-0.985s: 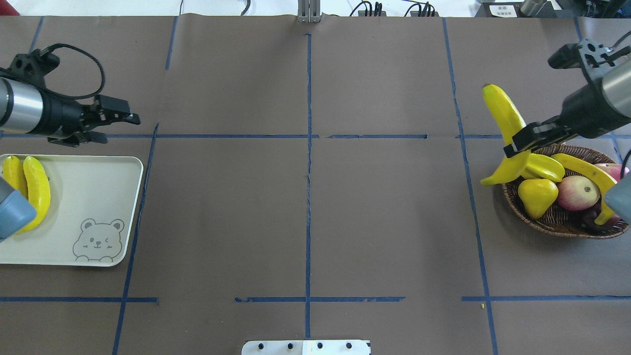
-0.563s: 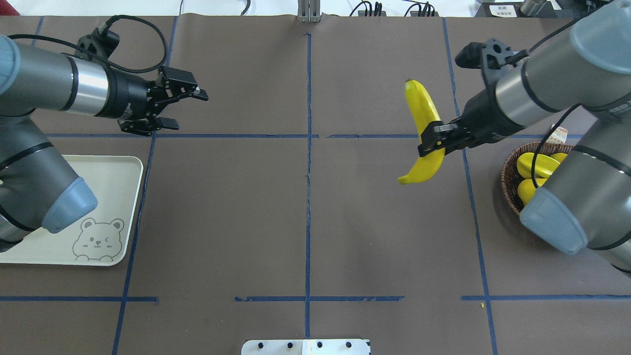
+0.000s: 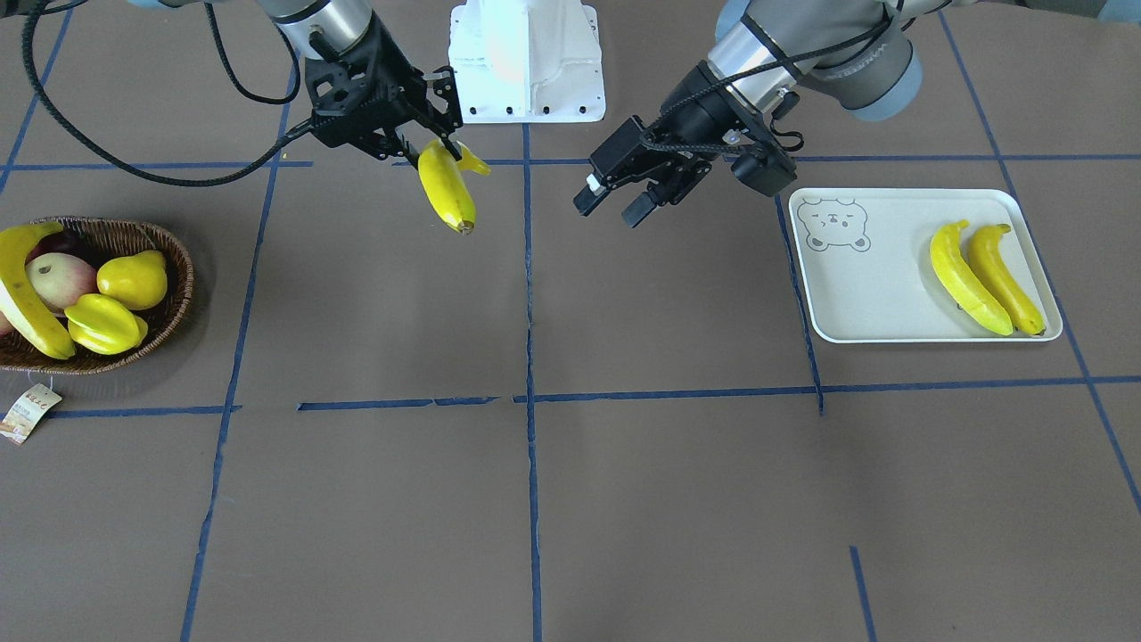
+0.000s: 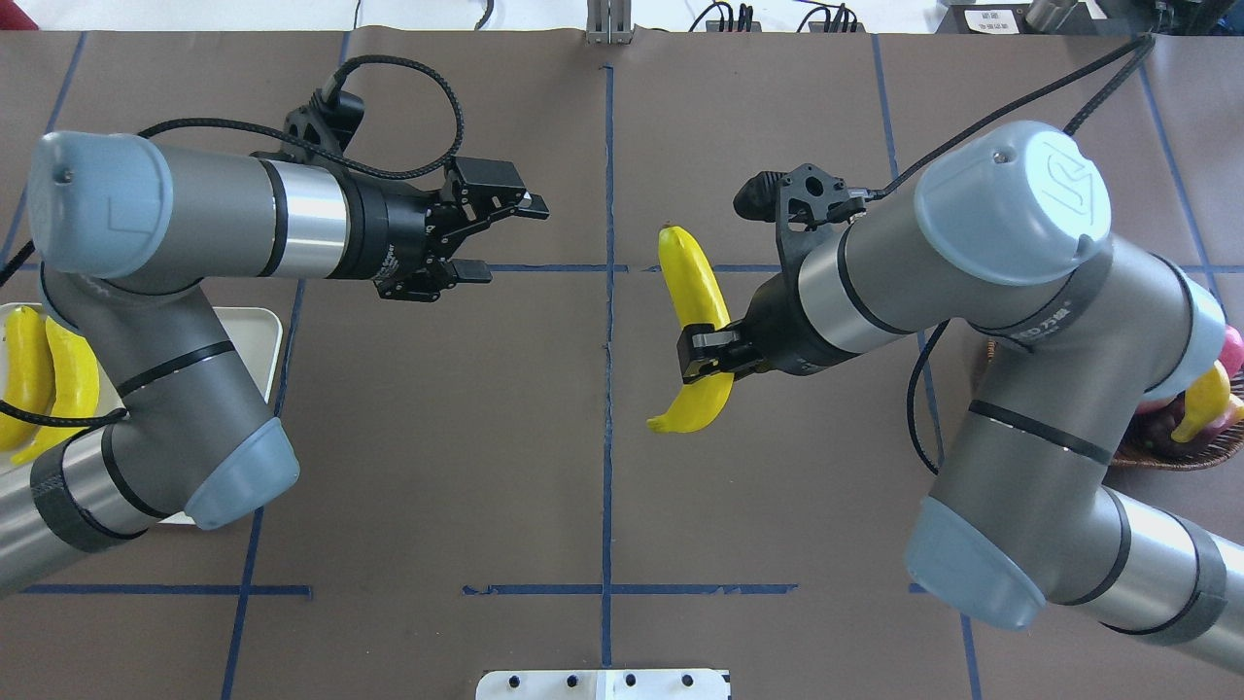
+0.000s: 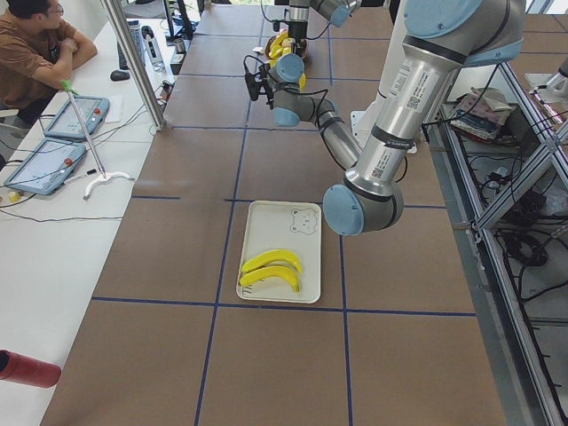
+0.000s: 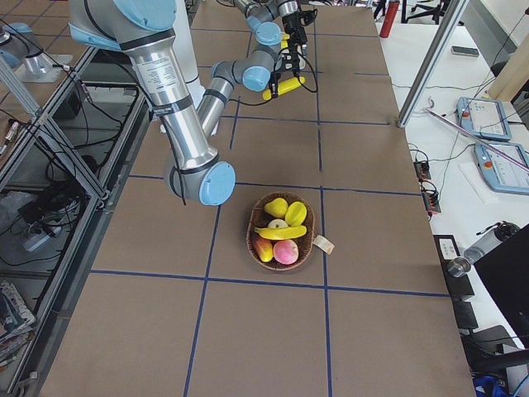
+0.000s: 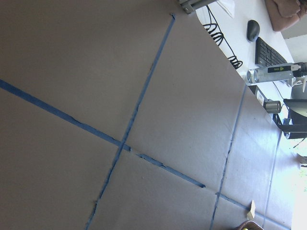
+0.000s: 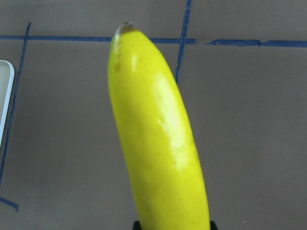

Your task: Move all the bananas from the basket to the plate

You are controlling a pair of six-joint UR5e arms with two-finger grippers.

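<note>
My right gripper (image 4: pixel 707 354) is shut on a bright yellow banana (image 4: pixel 692 311), held in the air just right of the table's centre line; the same banana (image 8: pixel 158 143) fills the right wrist view. The left gripper (image 4: pixel 510 241) is open and empty, left of the centre line and level with the banana's upper end. Two bananas (image 3: pixel 967 278) (image 3: pixel 1007 278) lie side by side on the white bear-print plate (image 3: pixel 882 294). One banana (image 3: pixel 22 294) lies in the wicker basket (image 3: pixel 174 303). In the overhead view my arms hide most of the plate and basket.
The basket also holds a starfruit (image 3: pixel 105 323), a yellow pear-shaped fruit (image 3: pixel 134 278) and an apple (image 3: pixel 58 278); its paper tag (image 3: pixel 27 415) lies on the mat. The white robot base (image 3: pixel 526 58) stands behind the grippers. A person (image 5: pixel 35 44) sits at the side desk.
The right gripper has carried the banana left, from over the basket to near the table's centre. The left gripper has moved right, away from the plate, and stays open.
</note>
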